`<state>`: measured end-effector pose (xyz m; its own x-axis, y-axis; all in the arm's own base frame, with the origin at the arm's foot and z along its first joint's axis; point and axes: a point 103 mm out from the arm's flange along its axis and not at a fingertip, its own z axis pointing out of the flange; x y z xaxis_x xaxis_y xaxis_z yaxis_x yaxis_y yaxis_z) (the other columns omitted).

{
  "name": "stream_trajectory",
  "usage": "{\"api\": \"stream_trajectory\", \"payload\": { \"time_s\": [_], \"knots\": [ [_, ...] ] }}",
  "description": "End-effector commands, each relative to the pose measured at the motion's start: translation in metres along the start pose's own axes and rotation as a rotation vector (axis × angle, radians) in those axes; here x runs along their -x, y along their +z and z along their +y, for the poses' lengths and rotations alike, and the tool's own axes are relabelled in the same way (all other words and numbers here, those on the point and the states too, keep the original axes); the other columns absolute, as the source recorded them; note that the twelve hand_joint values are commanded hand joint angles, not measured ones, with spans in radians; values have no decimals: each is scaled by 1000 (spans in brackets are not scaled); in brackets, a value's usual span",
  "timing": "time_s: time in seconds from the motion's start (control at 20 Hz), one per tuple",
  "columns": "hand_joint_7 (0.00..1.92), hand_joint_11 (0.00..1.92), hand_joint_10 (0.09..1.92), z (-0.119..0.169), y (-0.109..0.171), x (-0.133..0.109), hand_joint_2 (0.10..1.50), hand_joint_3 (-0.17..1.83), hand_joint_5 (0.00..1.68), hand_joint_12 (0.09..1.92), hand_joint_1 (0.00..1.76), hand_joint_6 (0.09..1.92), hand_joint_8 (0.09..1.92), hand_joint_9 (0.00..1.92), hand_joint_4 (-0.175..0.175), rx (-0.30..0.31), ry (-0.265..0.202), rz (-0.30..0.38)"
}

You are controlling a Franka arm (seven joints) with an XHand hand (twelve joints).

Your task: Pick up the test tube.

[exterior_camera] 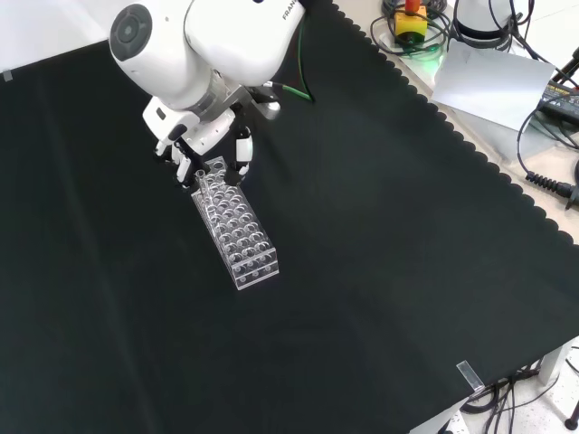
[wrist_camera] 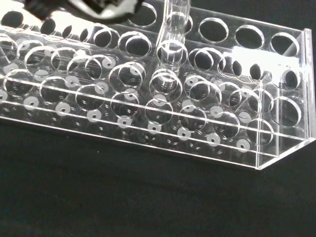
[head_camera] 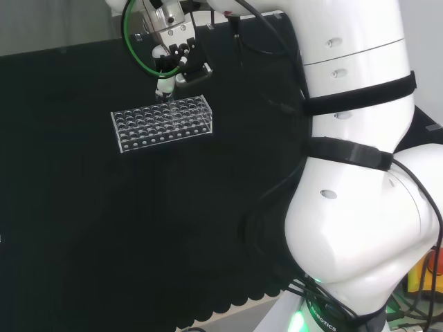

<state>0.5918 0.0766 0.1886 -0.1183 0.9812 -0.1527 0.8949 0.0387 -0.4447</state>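
A clear test tube (wrist_camera: 173, 34) stands upright in a hole in a back row of the clear plastic rack (wrist_camera: 148, 123), its rounded bottom just below the top plate. In the head view the hand (head_camera: 168, 52) hangs over the far edge of the rack (head_camera: 163, 124), its fingers curled downward toward the holes. From the front, the hand (exterior_camera: 204, 136) sits at the upper end of the rack (exterior_camera: 240, 231) with fingers apart on either side of the tube's top. A blurred part of the hand (wrist_camera: 98, 6) lies close beside the tube. The other holes look empty.
The arm's large white links (head_camera: 353, 138) take up the right of the head view. In the front view, the cloth's scalloped edge (exterior_camera: 470, 154) runs along the right, with cables, a grey sheet (exterior_camera: 488, 77) and a yellow box (exterior_camera: 410, 18) beyond it.
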Motion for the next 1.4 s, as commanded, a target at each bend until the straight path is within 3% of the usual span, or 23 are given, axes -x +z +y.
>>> {"api": "stream_trajectory", "payload": {
  "time_s": [0.05, 0.25, 0.3, 0.35, 0.4, 0.5, 0.6, 0.75, 1.4],
  "knots": [
    [1197, 398, 658, 5, 8, -7, 667, 618, 724, 1412, 932, 744, 652, 963, -86, 42, 5, 18],
    [1389, 512, 621, 7, 9, -9, 637, 674, 874, 1361, 1006, 712, 558, 1170, -112, 79, 48, 130],
    [1443, 563, 626, 8, 9, -8, 715, 571, 970, 1347, 1048, 746, 532, 1232, -63, 93, 71, 189],
    [1500, 627, 635, 9, 9, -7, 779, 474, 1056, 1326, 1089, 751, 513, 1294, -43, 97, 96, 262],
    [1549, 691, 644, 10, 8, -6, 815, 411, 1119, 1306, 1125, 732, 499, 1346, -60, 114, 119, 313],
    [1627, 859, 663, 12, 5, -5, 808, 396, 1216, 1220, 1182, 642, 484, 1437, -138, 155, 143, 366],
    [1671, 989, 671, 12, 2, -5, 775, 438, 1265, 1132, 1205, 587, 481, 1484, -167, 186, 149, 389],
    [1698, 1081, 673, 11, -5, -6, 738, 492, 1295, 1066, 1216, 554, 491, 1512, -175, 207, 143, 399],
    [1707, 1088, 677, -5, -45, 7, 700, 547, 1322, 1035, 1223, 524, 507, 1535, -175, 242, 142, 462]
  ]
}}
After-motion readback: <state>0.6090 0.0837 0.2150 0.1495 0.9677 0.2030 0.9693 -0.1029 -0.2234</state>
